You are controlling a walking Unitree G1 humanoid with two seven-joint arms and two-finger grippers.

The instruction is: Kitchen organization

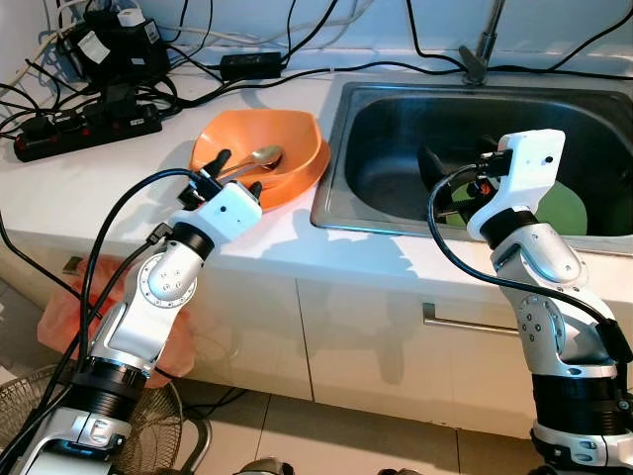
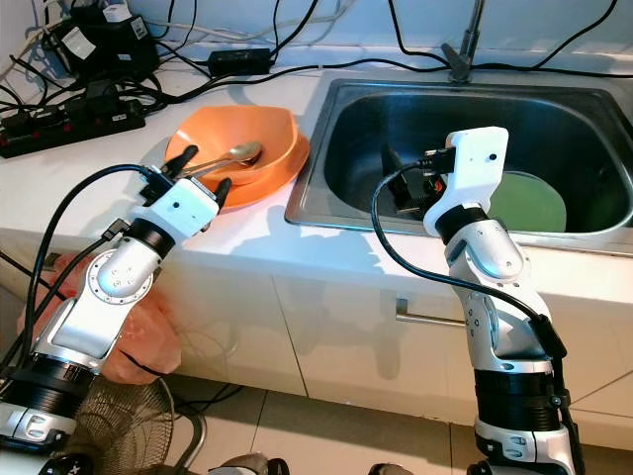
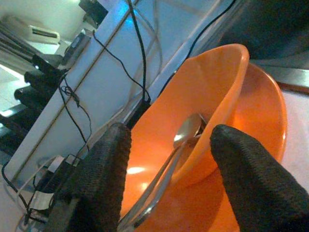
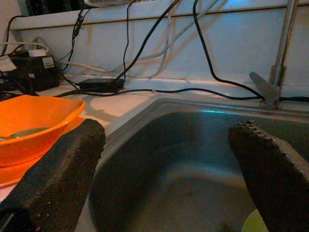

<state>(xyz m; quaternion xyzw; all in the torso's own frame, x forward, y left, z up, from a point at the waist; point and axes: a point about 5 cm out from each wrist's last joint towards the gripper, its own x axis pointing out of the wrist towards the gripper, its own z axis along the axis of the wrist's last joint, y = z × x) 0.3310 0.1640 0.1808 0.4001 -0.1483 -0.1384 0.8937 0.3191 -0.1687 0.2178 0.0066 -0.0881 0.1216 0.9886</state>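
The left gripper [image 1: 238, 172] gapes wide over the spoon [image 1: 251, 159] in the orange bowl [image 1: 297, 139] beside the sink [image 1: 341, 158]; the right gripper [image 4: 169, 164] hangs released above it.

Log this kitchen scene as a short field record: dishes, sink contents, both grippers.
dishes: orange plastic bowl stacked on an orange plate, on the white counter left of the sink
utensil: metal spoon lying in the bowl
sink: stainless steel basin with a green plate inside
left gripper: open, at the bowl's near rim, fingers astride the spoon handle
right gripper: open, over the sink
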